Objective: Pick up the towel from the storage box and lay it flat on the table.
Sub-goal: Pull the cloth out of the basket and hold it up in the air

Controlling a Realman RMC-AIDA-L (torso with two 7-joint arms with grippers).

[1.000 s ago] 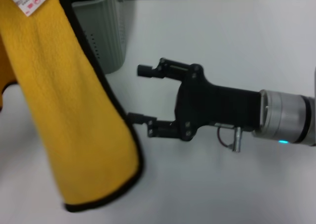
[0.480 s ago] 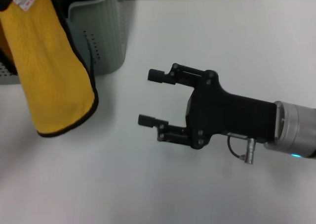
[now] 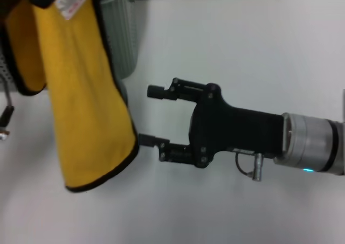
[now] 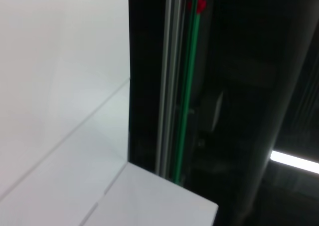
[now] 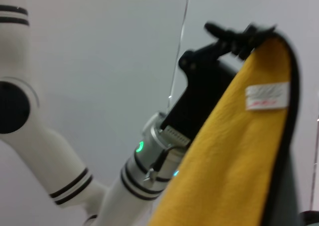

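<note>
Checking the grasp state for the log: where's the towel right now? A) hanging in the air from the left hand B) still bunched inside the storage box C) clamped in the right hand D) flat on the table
A: the towel hangs yellow-face out from the left hand, its lower hem clear of the table; the right hand is open beside it, holding nothing.

The towel (image 3: 89,93) hides most of the storage box (image 3: 121,34) and runs off the head view's top edge. The left gripper (image 5: 239,34) shows only blurred in the right wrist view, its fingers unreadable.

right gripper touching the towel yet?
Cannot tell. In the head view the open right gripper has its lower fingertip meeting the hanging towel at the hem, with no visible gap, but depth is unclear. The left gripper holds the towel's top.
</note>
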